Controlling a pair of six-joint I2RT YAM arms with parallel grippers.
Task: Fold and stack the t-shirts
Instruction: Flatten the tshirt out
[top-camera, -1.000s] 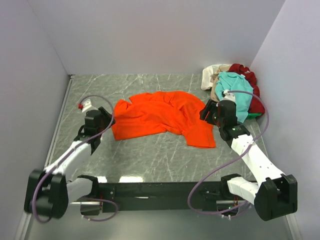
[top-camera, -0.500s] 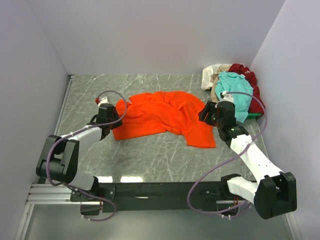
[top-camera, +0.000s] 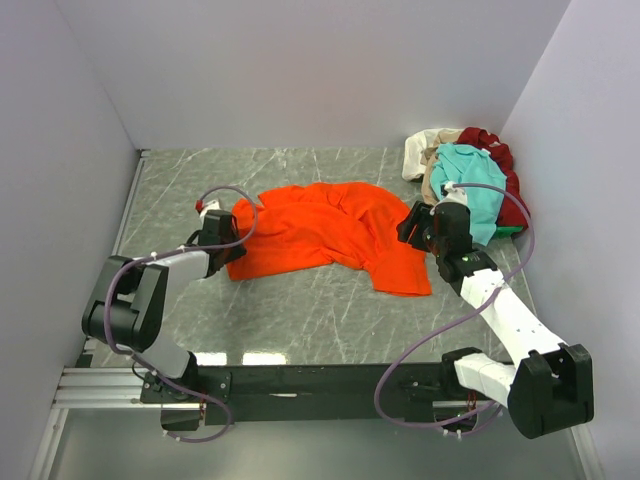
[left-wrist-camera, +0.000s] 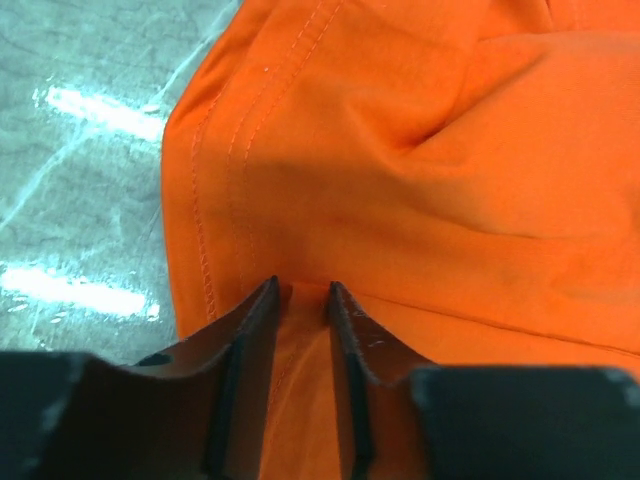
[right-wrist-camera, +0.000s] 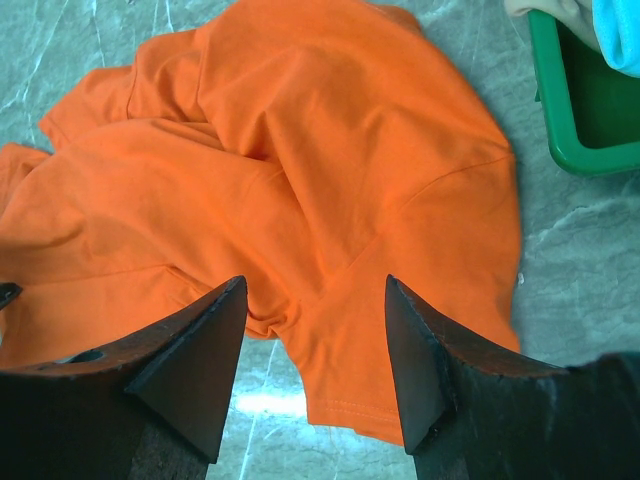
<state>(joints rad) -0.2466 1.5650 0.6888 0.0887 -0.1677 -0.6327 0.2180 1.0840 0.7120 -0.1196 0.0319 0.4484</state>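
Note:
The bright orange t-shirt (top-camera: 320, 235) lies crumpled and spread on the grey marble table (top-camera: 300, 310). My left gripper (top-camera: 232, 243) is at its left edge. In the left wrist view its fingers (left-wrist-camera: 302, 290) stand narrowly together with a fold of the orange t-shirt (left-wrist-camera: 450, 150) pinched between them, near the stitched hem. My right gripper (top-camera: 410, 225) is partly open over the shirt's right part. In the right wrist view (right-wrist-camera: 315, 290) it hovers above a sleeve of the orange cloth (right-wrist-camera: 330, 150) and holds nothing.
A pile of other t-shirts sits at the back right: teal (top-camera: 475, 190), dark red (top-camera: 500, 160) and cream (top-camera: 425, 150). They lie in a green bin (right-wrist-camera: 580, 120) beside my right arm. White walls close the table on three sides.
My left arm swung in from the left onto the orange shirt's left edge, and its fingers now have cloth between them. My right arm has barely moved.

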